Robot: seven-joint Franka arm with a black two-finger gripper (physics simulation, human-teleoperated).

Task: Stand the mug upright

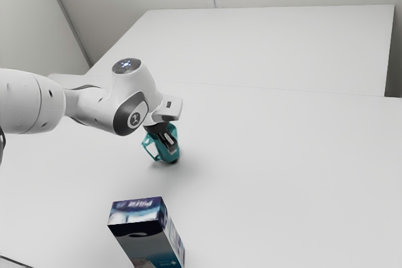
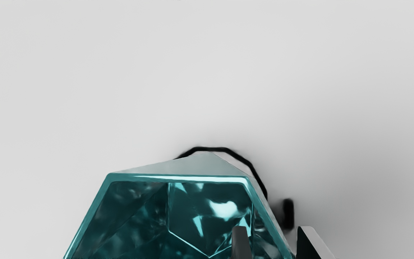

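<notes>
The teal mug (image 2: 138, 216) leans at the gripper (image 1: 171, 147); whether it is pinched, I can't tell. It looks light, rigid and probably slick, best held by a flat side near its rim (image 2: 178, 177).

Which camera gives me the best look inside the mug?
The wrist view: it looks into the mug through its open mouth, with the inner walls large and close. The exterior view shows the mug's outside, smaller and partly covered by the gripper.

Arm (image 1: 94, 105) in from ext. view's L, hand (image 1: 168, 107) angled down, jaws' 2 fingers (image 1: 169, 140) apart.
</notes>
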